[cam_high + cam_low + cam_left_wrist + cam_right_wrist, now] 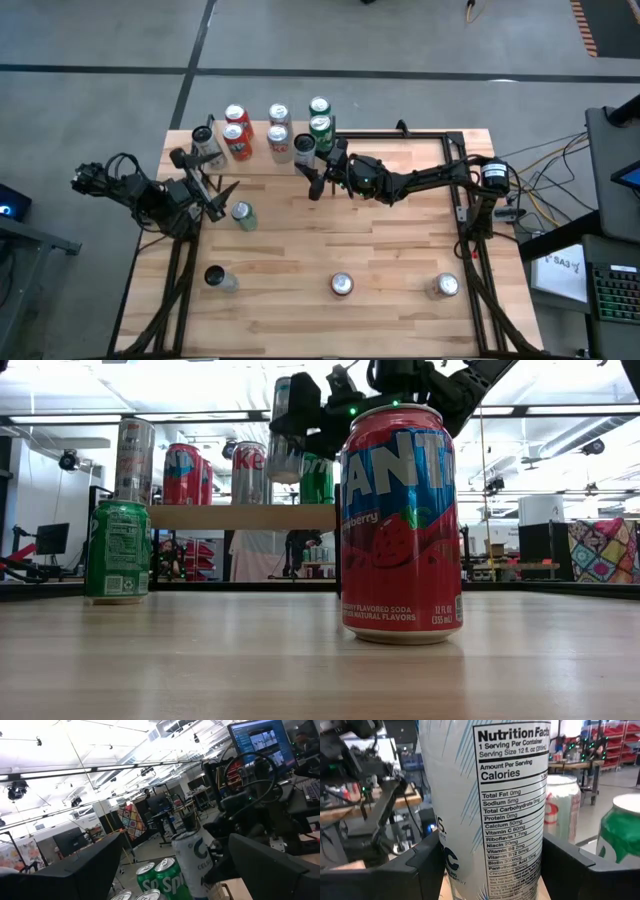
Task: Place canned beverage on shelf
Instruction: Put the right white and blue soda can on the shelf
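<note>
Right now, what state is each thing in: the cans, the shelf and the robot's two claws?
white can: upright, gripped, lifted by the shelf.
right gripper: jaws shut on the white can.
left gripper: jaws open, empty.
shelf: holding upright cans.
Fanta can: upright on the table, untouched.
green can: upright on the table, untouched.

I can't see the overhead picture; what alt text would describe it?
Seen from above, the right arm's pincer holds a pale can beside the shelf, where other cans stand. The left arm's pincer waits open at the table's left edge, a green can beside it. Three more cans stand along the near edge.
</note>
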Robot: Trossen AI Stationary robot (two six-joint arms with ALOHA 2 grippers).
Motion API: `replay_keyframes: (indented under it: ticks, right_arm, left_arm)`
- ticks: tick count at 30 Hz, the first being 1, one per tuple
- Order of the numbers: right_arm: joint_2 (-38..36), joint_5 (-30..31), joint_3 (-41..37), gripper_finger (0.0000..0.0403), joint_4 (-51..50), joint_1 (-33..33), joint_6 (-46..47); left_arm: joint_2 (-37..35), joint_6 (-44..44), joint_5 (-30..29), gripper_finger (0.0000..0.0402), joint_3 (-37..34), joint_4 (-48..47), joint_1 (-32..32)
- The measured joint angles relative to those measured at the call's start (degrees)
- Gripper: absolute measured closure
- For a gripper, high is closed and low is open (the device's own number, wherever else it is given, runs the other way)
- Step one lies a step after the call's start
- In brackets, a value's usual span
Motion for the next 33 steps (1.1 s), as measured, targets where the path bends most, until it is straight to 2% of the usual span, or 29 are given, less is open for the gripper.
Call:
replay_keyframes:
  ticks: [8, 22, 33]
  right_arm:
    - [1.4, 2.2, 0.3, 0.0154, 0.1, 0.1, 1.6]
    - [2.7, 5.8, 0.3, 0.0154, -0.1, 0.1, 0.2]
    - [2.7, 6.4, 0.3, 0.0154, -1.7, 0.1, 0.0]
  left_arm:
    - [-0.2, 1.1, 0.0, 0.0052, 0.4, 3.2, 0.0]
    - [-0.1, 1.3, 0.0, 0.0052, 0.3, 3.2, 0.0]
    - [-0.1, 1.4, 0.0, 0.0052, 0.4, 3.2, 0.0]
